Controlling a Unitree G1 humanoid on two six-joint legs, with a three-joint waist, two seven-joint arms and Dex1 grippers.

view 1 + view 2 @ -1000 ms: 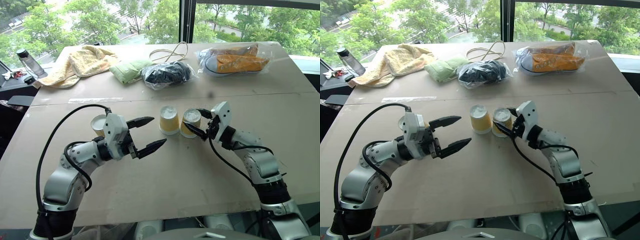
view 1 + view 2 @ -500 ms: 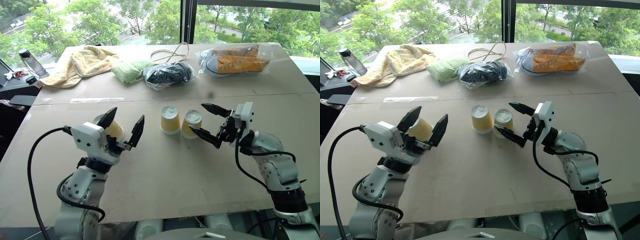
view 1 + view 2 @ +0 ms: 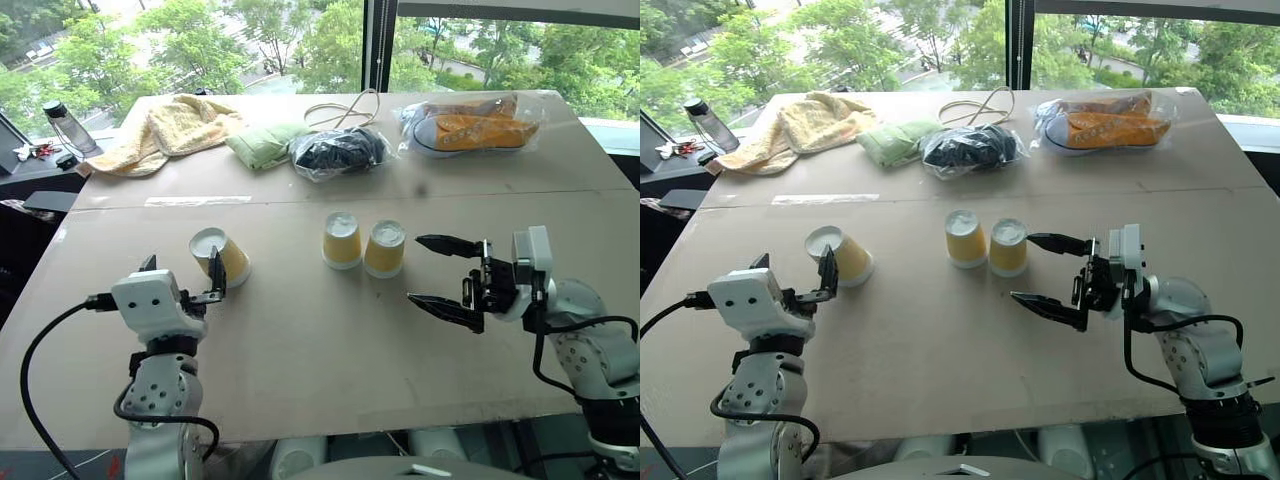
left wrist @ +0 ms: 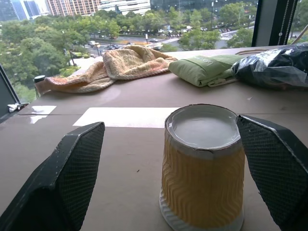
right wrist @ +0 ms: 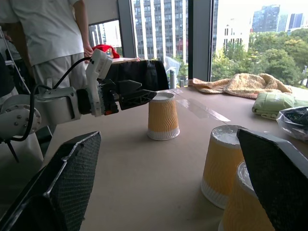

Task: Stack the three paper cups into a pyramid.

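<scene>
Three yellow-orange paper cups stand upside down on the brown table [image 3: 330,340]. One cup [image 3: 222,256] is alone on the left; the other two cups [image 3: 342,240] [image 3: 385,249] touch side by side in the middle. My left gripper [image 3: 183,272] is open and points forward at the left cup [image 4: 204,168], which sits just ahead between its fingers [image 4: 67,178], nearer the right one. To the right of the pair, my right gripper [image 3: 414,268] is open, points left at them and holds nothing. The near cups [image 5: 226,163] stand just beyond its fingertips [image 5: 57,192].
Along the far side lie a yellow towel [image 3: 180,125], a green cloth [image 3: 262,143], a black bagged item [image 3: 338,150], bagged orange shoes [image 3: 478,122] and a cord [image 3: 345,105]. A bottle [image 3: 60,122] stands at the far left. A person [image 5: 53,33] stands beside the table's left.
My left gripper swung from pointing right to pointing forward and moved left, lining up with the left cup. My right gripper drew back from the paired cups toward the right.
</scene>
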